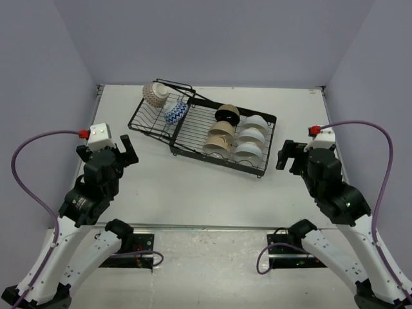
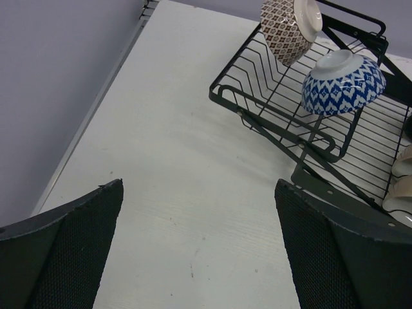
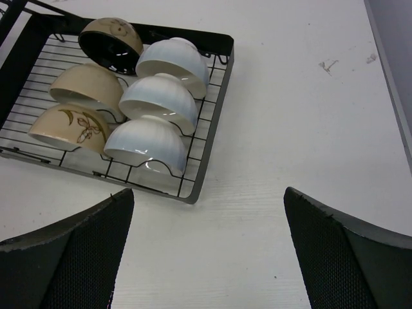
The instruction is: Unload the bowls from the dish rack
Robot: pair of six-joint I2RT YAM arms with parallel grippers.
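I have both arms off the large black wire dish rack, which lies slantwise on the white table, toward 12 o'clock from the bases. The left gripper stands wide open above bare tabletop and holds nothing. At its 1 o'clock is the rack's basket end, where a brown scale-patterned ceramic bowl and a blue-and-white zigzag bowl lean on edge. The right gripper is spread just as wide and is also empty, with the rack's flat section at its 10 o'clock. There, three white ceramic bowls tilt in a column. Two beige bowls sit at their 9 o'clock side, with a black-lined bowl at the far end.
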